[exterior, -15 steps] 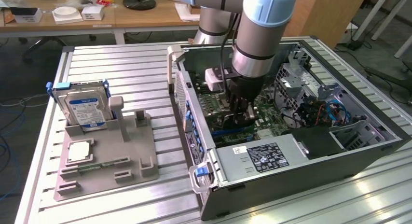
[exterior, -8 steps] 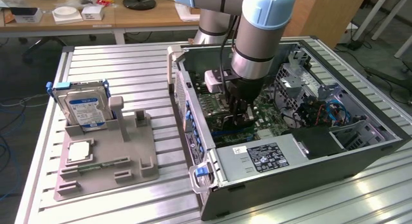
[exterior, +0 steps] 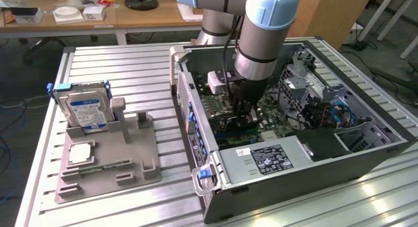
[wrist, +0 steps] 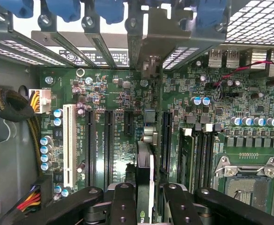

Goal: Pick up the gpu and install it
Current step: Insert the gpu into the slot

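The gripper (wrist: 144, 199) stood down inside the open computer case (exterior: 307, 183), which lay on its side over the counter (exterior: 130, 75) toward the edge at the exterior view's right. Its black fingers (wrist: 122, 204) were drawn narrow and clamped on the gpu (wrist: 145, 164), which was held edge-on between them, upright over the green motherboard (wrist: 113, 93). In the wrist view the card ran in line with the long black expansion slots (wrist: 91, 145), between two of them and well apart from the white slot (wrist: 70, 140); whether its lower edge touched the board could not be told. The bare processor socket (wrist: 247, 180) sat off to one side of the card. Near the counter's opposite edge, at the exterior view's left, a grey holder (exterior: 130, 180) carried a hard drive (exterior: 86, 109) standing upright at its far end, with a processor chip (exterior: 80, 152) and a memory stick (exterior: 104, 167) lying flat closer to its near end.
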